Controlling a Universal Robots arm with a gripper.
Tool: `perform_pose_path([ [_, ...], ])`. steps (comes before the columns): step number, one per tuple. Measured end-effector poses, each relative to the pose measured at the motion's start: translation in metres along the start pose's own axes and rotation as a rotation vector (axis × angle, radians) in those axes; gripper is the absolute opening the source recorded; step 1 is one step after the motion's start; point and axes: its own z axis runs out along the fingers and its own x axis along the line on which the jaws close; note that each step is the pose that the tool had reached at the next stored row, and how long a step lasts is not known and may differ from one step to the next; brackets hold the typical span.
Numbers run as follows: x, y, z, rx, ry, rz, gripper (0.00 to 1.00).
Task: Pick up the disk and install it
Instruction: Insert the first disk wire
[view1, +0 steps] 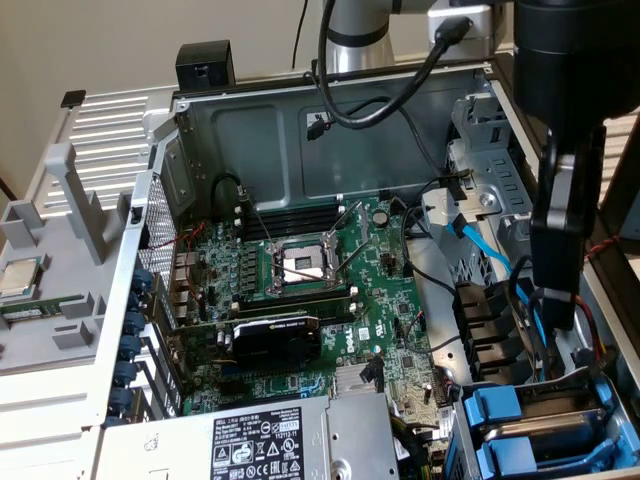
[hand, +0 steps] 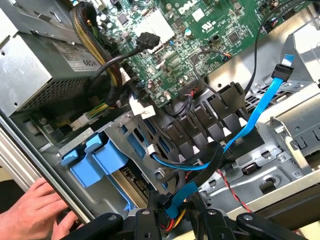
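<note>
Your claw (hand: 175, 217) hangs among loose cables (hand: 207, 162) — open or closed, I cannot tell. The disk (view1: 545, 425) looks slotted in the drive cage (hand: 122, 132) beside it. Any move could snag the blue cable (hand: 255, 112) — or catch the hand (hand: 30, 215) at the chassis edge

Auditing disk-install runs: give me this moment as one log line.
claw over drive cage | disk in blue carrier inside cage | second carrier alongside | person's hand on case edge

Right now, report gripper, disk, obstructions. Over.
Black robot gripper hanging near the grey metal drive cage. Two blue plastic carrier fronts seated in cage; which is the disk, cannot tell. Person's hand at case edge, blue flat cable running beside cage.
</note>
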Motion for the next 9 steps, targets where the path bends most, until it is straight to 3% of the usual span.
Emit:
perform_pose_path([
  [9,-0.0019,0.0014,-0.0001,-0.0012,0.0024,0.009,0.35],
])
